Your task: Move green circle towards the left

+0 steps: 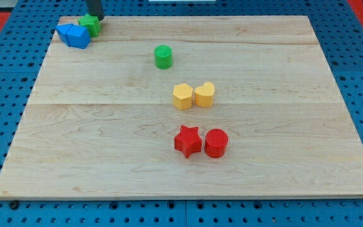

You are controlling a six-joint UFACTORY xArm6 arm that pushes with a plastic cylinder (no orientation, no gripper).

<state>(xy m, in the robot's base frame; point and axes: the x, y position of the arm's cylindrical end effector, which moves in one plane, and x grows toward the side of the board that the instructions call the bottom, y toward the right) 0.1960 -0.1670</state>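
Observation:
The green circle stands on the wooden board in the upper middle of the view. My tip is at the board's top left corner, touching or just beside a green star-like block. The tip is far to the left of the green circle, with bare board between them.
Two blue blocks lie together just left of the green star-like block. A yellow hexagon and a yellow heart sit side by side in the middle. A red star and a red circle sit below them.

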